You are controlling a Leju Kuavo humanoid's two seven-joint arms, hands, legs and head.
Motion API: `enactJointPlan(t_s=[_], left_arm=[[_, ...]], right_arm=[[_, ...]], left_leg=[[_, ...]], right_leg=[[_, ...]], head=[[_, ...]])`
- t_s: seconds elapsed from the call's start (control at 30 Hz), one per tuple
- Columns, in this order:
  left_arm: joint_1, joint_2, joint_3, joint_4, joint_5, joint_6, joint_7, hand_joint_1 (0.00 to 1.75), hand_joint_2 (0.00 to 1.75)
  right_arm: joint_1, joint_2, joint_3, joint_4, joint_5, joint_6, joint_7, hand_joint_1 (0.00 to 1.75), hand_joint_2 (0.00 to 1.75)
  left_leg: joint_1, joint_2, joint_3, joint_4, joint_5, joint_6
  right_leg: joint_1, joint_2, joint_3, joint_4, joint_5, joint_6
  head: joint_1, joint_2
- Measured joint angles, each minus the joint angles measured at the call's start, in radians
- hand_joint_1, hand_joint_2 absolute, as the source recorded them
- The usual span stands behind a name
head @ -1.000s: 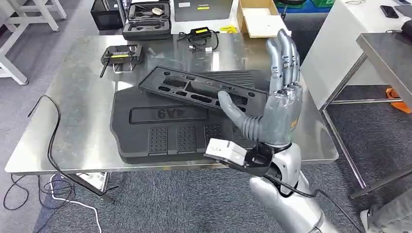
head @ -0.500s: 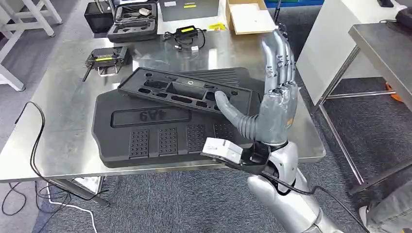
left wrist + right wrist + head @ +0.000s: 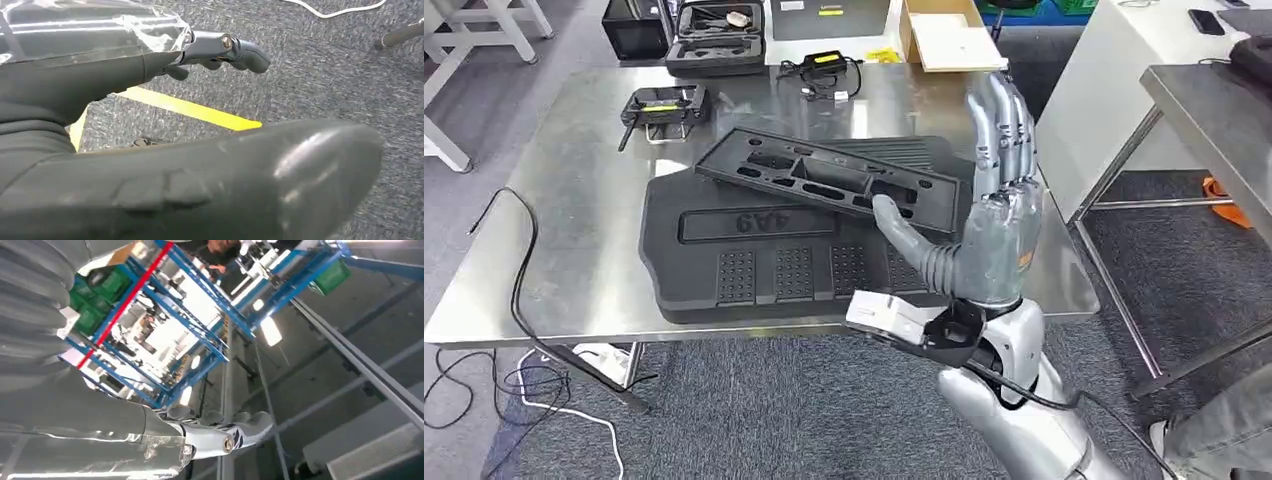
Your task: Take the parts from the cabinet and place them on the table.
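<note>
The right hand (image 3: 989, 225) stands raised at the table's (image 3: 584, 250) near edge, fingers (image 3: 1002, 130) straight and holding nothing, thumb out over the mat (image 3: 764, 255). I judge the parts already delivered: the mat lies flat on the table, and the tray (image 3: 824, 180) rests tilted on its far side (just beyond the thumb, apart from it). The left hand (image 3: 210, 50) hangs over carpet, fingers nearly straight, apparently empty
</note>
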Motion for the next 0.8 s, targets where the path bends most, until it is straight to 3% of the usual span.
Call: enactJointPlan(t_s=[0.07,0.1,0.2,0.27,0.3,0.33,0.4,0.43,0.47,0.5,0.57,0.6,0.73,0.77,0.8], left_arm=[[-0.001,0.000,0.000,0.001,0.000,0.000,-0.001,0.00,0.00],[-0.001,0.000,0.000,0.001,0.000,0.000,-0.002,0.00,0.00],[-0.001,0.000,0.000,0.004,0.000,0.000,-0.003,0.00,0.00],[-0.001,0.000,0.000,0.004,0.000,0.001,-0.003,0.00,0.00],[-0.001,0.000,0.000,0.005,0.000,0.001,-0.003,0.00,0.00],[-0.001,0.000,0.000,0.005,0.000,0.001,-0.003,0.00,0.00],[0.000,0.000,0.000,0.005,0.000,0.003,-0.003,0.00,0.00],[0.000,0.000,0.000,0.005,0.000,0.003,-0.003,0.00,0.00],[0.000,0.000,0.000,0.005,0.001,0.003,-0.003,0.00,0.00],[0.000,0.000,0.000,0.005,0.001,0.003,-0.003,0.00,0.00],[-0.001,0.000,0.000,0.005,0.002,0.003,-0.003,0.00,0.00],[-0.001,0.000,0.000,0.005,0.002,0.003,-0.003,0.00,0.00],[0.000,0.000,0.000,0.005,0.005,0.004,-0.003,0.00,0.00],[0.000,0.000,0.000,0.006,0.005,0.004,-0.003,0.00,0.00],[-0.002,0.000,0.000,0.006,0.005,0.004,-0.004,0.00,0.00]], right_arm=[[0.000,-0.002,0.000,-0.004,0.000,0.000,-0.002,0.00,1.75],[-0.001,-0.002,0.000,-0.007,0.000,0.000,-0.003,0.00,1.75],[0.003,-0.003,0.000,-0.014,0.001,0.000,-0.010,0.00,1.75],[0.014,-0.004,-0.002,-0.017,0.000,0.000,-0.016,0.00,1.75],[0.017,-0.004,-0.002,-0.020,-0.002,0.000,-0.021,0.00,1.75],[0.018,-0.004,-0.002,-0.024,-0.004,0.000,-0.025,0.00,1.75],[0.030,-0.004,-0.005,-0.025,-0.012,0.000,-0.037,0.00,1.75],[0.037,-0.004,-0.006,-0.025,-0.016,0.000,-0.041,0.00,1.75],[0.041,-0.004,-0.007,-0.025,-0.017,0.000,-0.044,0.00,1.75],[0.042,-0.004,-0.007,-0.025,-0.017,0.000,-0.046,0.00,1.75],[0.043,-0.004,-0.008,-0.029,-0.018,0.000,-0.051,0.00,1.75],[0.043,-0.003,-0.008,-0.031,-0.019,0.000,-0.051,0.00,1.75],[0.044,-0.003,-0.009,-0.035,-0.018,0.000,-0.054,0.00,1.75],[0.045,-0.003,-0.011,-0.038,-0.017,0.000,-0.054,0.00,1.75],[0.046,-0.003,-0.015,-0.040,-0.016,0.000,-0.054,0.00,1.75]], left_leg=[[0.001,0.000,-0.005,0.008,0.000,-0.003],[-0.004,0.000,-0.012,0.013,-0.001,-0.008],[-0.004,-0.001,-0.019,0.019,0.009,-0.025],[-0.005,-0.003,-0.025,0.029,0.000,-0.035],[-0.005,-0.004,-0.033,0.055,-0.030,-0.042],[-0.002,-0.004,-0.055,0.117,-0.078,-0.046],[0.002,-0.004,-0.108,0.271,-0.158,-0.054],[0.003,-0.004,-0.120,0.316,-0.169,-0.056],[0.004,-0.004,-0.110,0.312,-0.156,-0.056],[0.005,-0.004,-0.081,0.270,-0.126,-0.054],[0.005,-0.004,0.018,0.097,-0.048,-0.047],[0.005,-0.005,0.049,0.023,-0.053,-0.041],[-0.005,-0.007,0.041,0.012,-0.037,-0.029],[0.004,-0.003,0.037,0.000,-0.026,-0.016],[0.004,0.000,0.032,-0.001,-0.017,-0.008]], right_leg=[[0.000,-0.001,0.102,-0.170,0.069,-0.004],[0.002,0.000,0.132,-0.229,0.060,-0.010],[0.009,0.002,0.128,-0.245,0.061,-0.018],[-0.002,-0.002,0.126,-0.257,0.074,-0.038],[-0.001,-0.003,0.121,-0.258,0.079,-0.045],[-0.001,-0.003,0.115,-0.257,0.083,-0.051],[0.001,-0.006,0.105,-0.256,0.089,-0.055],[0.002,-0.007,0.099,-0.254,0.092,-0.055],[0.002,-0.007,0.094,-0.251,0.094,-0.054],[0.001,-0.007,0.090,-0.248,0.096,-0.053],[0.001,-0.007,0.085,-0.240,0.097,-0.050],[0.002,-0.007,0.081,-0.238,0.098,-0.048],[0.003,-0.006,0.073,-0.240,0.118,-0.018],[0.004,-0.004,0.070,-0.236,0.112,-0.014],[0.001,-0.003,0.062,-0.215,0.082,-0.010]], head=[[0.003,0.000],[0.005,0.000],[0.002,0.000],[0.003,0.000],[-0.004,0.000],[-0.013,0.000],[-0.015,0.000],[-0.016,0.000],[-0.016,0.000],[-0.016,0.000],[-0.018,0.000],[-0.018,0.000],[-0.017,0.000],[-0.018,0.000],[-0.018,0.000]])
